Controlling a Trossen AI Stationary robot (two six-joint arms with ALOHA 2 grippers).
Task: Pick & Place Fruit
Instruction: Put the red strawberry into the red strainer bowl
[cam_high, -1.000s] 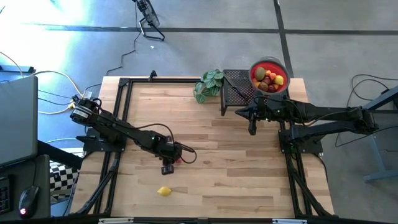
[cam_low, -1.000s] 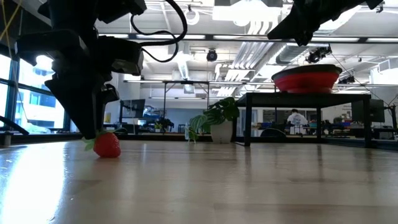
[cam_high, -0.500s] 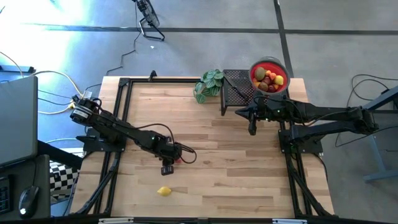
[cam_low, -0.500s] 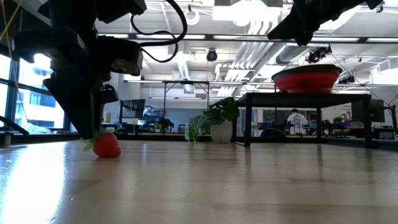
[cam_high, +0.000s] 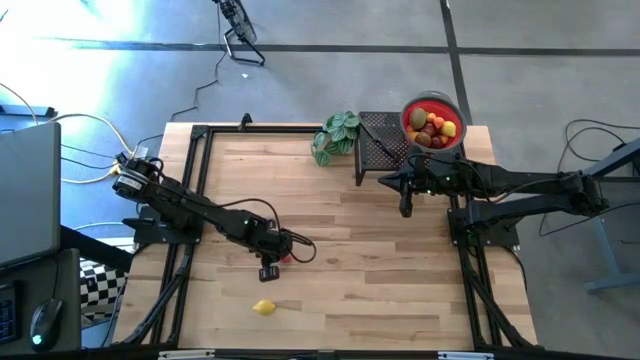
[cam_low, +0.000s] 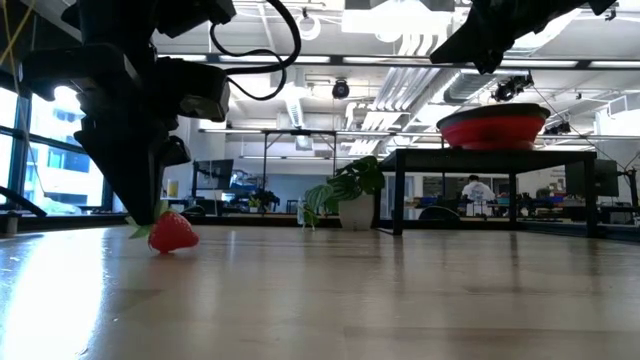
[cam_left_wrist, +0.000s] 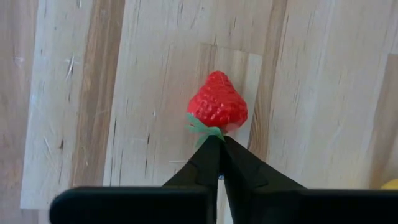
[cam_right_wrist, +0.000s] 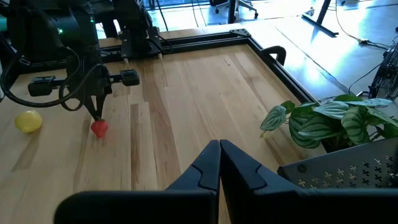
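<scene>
A red toy strawberry (cam_left_wrist: 217, 102) with a green leaf cap lies on the wooden table left of the middle, also in the low view (cam_low: 173, 234). My left gripper (cam_left_wrist: 216, 140) points steeply down at it and is shut at its leaf cap. A yellow lemon (cam_high: 264, 307) rests on the table nearer the front edge. The other fruit (cam_high: 432, 128) lies in the red bowl (cam_high: 413, 108) at the far right. My right gripper (cam_right_wrist: 219, 144) hangs shut and empty above the table, in front of the bowl's stand (cam_high: 405, 208). My left gripper pinches the strawberry's green leaf cap (cam_left_wrist: 205, 129) between the tips of its two fingers. The fingers come from above, slanting down. The strawberry lies on the table (cam_low: 173, 248), its red body beyond the fingertips and tilted.
The red bowl sits on a black perforated stand (cam_high: 378, 148) at the table's far right. A green leafy plant (cam_high: 335, 135) stands left of the stand. A black frame (cam_high: 195, 180) runs along the table's sides. Bare wood lies between the two arms.
My left gripper has shut at the strawberry's leaf cap without moving away. The strawberry has tipped slightly, its leaves now raised beside the fingers, and it stays on the table.
</scene>
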